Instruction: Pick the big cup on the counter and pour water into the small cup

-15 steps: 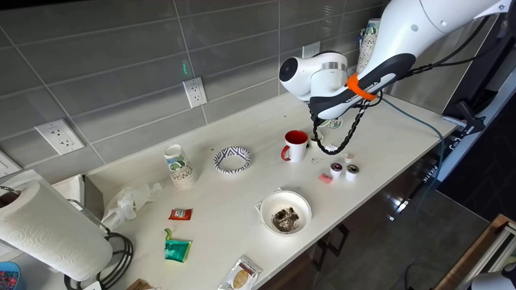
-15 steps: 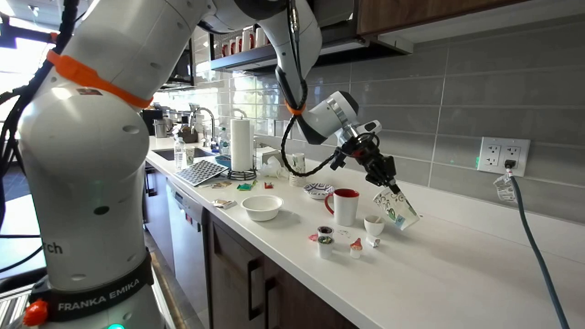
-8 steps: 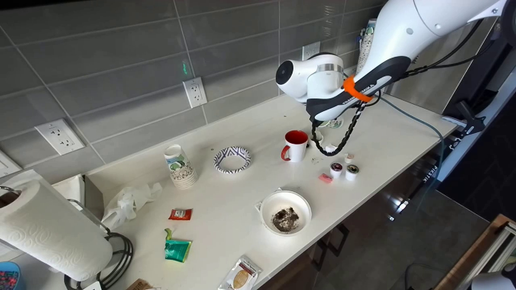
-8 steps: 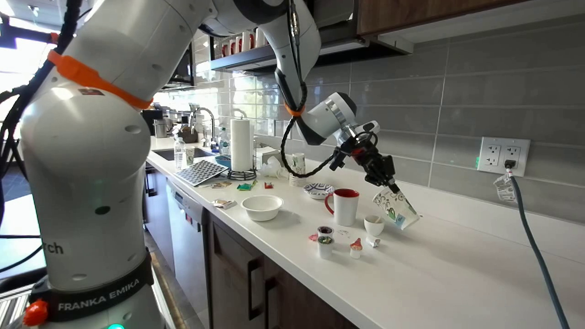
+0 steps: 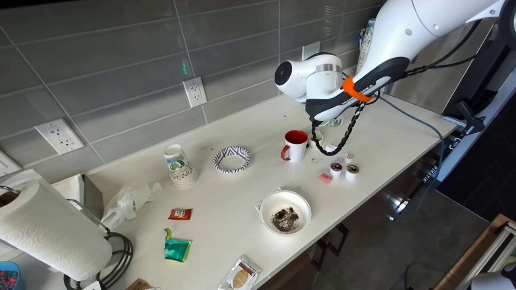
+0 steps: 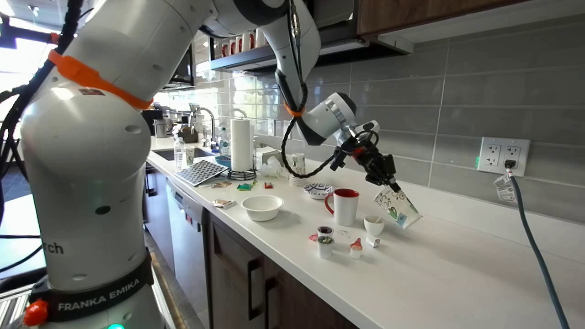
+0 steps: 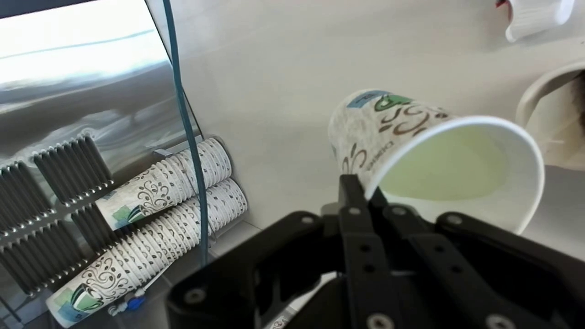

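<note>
Evidently the picking-up is done: the gripper [image 7: 365, 194] is clamped on the rim of the paper cup [image 6: 397, 208], which I take for the big one. That paper cup leans well over, its mouth turned up toward the side of the small cup [image 6: 374, 226] and its base pointing away; whether its lowest edge clears the counter [image 6: 448, 274] I cannot tell. Pale liquid [image 7: 448, 164] lies inside and none shows running out, so the pour itself seems left: bringing the mouth over the small cup, then tipping further. The small cup stands upright just beside; how full it is I cannot tell.

On the small cup's other side stands the red-handled mug [image 6: 346, 208], likely close enough to get bumped. A crumpled white scrap [image 6: 372, 241] lies just in front, and two pods [image 6: 325, 249] and a red-topped piece [image 6: 356, 249] stand nearby, so a stray spill could reach them. Farther off sit a white bowl [image 6: 262, 209] and a patterned bowl [image 6: 318, 191]. In an exterior view the arm [image 5: 393, 44] hides most of the paper cup.
</note>
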Action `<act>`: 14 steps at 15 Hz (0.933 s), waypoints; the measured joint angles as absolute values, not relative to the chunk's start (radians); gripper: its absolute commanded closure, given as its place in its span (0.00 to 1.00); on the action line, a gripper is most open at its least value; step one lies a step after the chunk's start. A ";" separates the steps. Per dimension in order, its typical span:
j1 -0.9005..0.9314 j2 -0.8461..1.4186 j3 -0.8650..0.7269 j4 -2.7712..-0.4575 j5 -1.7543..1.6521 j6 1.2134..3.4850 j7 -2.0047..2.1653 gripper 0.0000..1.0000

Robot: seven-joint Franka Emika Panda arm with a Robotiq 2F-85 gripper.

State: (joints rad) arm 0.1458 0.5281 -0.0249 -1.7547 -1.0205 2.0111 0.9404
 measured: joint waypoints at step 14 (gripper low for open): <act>0.188 0.531 -0.019 -1.753 -1.046 1.909 0.908 0.99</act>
State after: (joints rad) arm 0.1880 0.5306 -0.0187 -1.7528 -1.0464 1.9086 0.9085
